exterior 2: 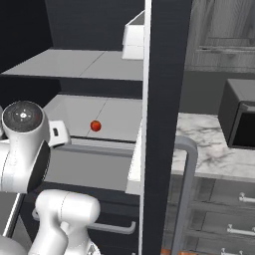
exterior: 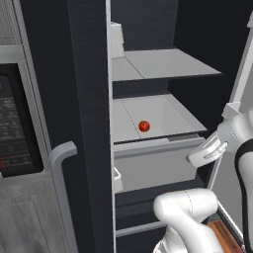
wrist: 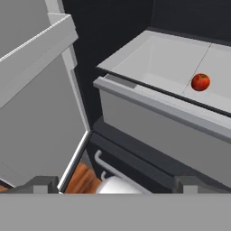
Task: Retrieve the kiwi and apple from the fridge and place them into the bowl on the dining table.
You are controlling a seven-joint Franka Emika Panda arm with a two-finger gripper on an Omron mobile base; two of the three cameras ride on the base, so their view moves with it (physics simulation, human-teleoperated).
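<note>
Fridge [exterior: 89, 99] stands open; compartment front unobstructed. Apple [exterior: 144, 126] sits alone on lower shelf [exterior: 163, 116], bare shelf all round. Upper shelf [exterior: 163, 64] overhangs, limiting headroom. Raised front lip of lower shelf and door edges bound entry sideways.

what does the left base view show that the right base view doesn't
Left base view only: a microwave's control panel left of the fridge. Right base view only: a marble counter with a dark appliance on it, and drawers below. Both: the open fridge, its light grey shelves, the red apple on the lower shelf, a curved silver handle and the white arm.
</note>
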